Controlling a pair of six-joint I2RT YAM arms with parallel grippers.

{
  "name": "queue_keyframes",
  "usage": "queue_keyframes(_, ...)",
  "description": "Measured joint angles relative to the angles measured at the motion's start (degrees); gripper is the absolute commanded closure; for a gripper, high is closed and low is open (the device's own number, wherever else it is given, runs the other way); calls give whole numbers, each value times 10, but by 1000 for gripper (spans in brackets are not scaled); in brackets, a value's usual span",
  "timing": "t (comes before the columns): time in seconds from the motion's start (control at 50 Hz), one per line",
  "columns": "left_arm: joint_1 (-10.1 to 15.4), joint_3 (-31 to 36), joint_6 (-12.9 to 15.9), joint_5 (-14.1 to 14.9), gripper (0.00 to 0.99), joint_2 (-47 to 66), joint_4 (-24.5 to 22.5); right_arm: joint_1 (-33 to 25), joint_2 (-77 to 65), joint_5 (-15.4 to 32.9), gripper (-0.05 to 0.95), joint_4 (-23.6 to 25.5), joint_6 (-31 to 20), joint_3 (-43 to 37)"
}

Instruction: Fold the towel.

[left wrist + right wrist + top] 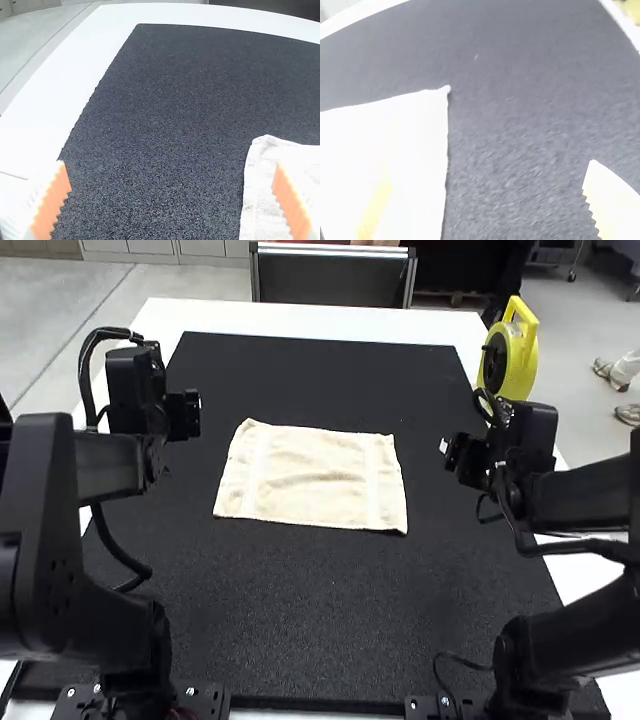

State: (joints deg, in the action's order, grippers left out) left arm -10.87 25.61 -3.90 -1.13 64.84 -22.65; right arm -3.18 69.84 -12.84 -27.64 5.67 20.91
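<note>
Towel: you have one towel, cream, lying spread on the mat between the two grippers, with neither gripper touching it.
Towel surface: you can see light ripples across its middle and two plain bands, one near each short end.
Towel corners: four, all laid out; the far left one pokes out a little, and dark shadow shows under the edge by the near right one.
Mat: one dark mat, lying under the whole towel.
Table: one white table, its top showing as a border around the mat.
Arms: two, your left arm and your right arm, one at each side of the towel.
Left gripper: one gripper, above the mat, off the towel's left end. In the left wrist view you see its two ribbed fingers with orange pads, standing wide apart with nothing clamped between them.
Right gripper: one gripper, off the towel's right end. In the right wrist view you see its two fingers well apart, also clamped on nothing; one overlaps your view of the towel.
Reel: one yellow reel with a handle and a black hub, upright near the table's far right part, beyond your right gripper.
Cable: you have one black cable looping down beside the left arm onto the mat.
</note>
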Motion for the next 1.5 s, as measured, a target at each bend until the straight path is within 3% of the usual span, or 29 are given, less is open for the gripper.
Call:
queue_keyframes(0.1,0,0,5,12,43,30,-19,7,42,-13,7,-1,0,7)
queue_keyframes(0.26,0,0,43,31,44,66,-45,17,81,-17,-10,-44,0,10)
queue_keyframes(0.42,0,0,64,33,57,115,-122,28,87,-7,3,-94,-2,13)
queue_keyframes(0.52,0,0,74,35,38,152,-146,33,109,-2,3,-117,-4,23)
queue_keyframes(0.68,0,23,84,51,38,220,-138,35,176,3,3,-144,-4,37)
queue_keyframes(0.88,0,65,91,94,52,270,-152,35,235,-5,3,-163,-4,60)
queue_keyframes(1.14,24,112,92,144,59,339,-156,35,282,-39,3,-167,-4,107)
queue_keyframes(1.5,27,163,79,158,57,426,-168,62,340,-87,3,-167,-1,165)
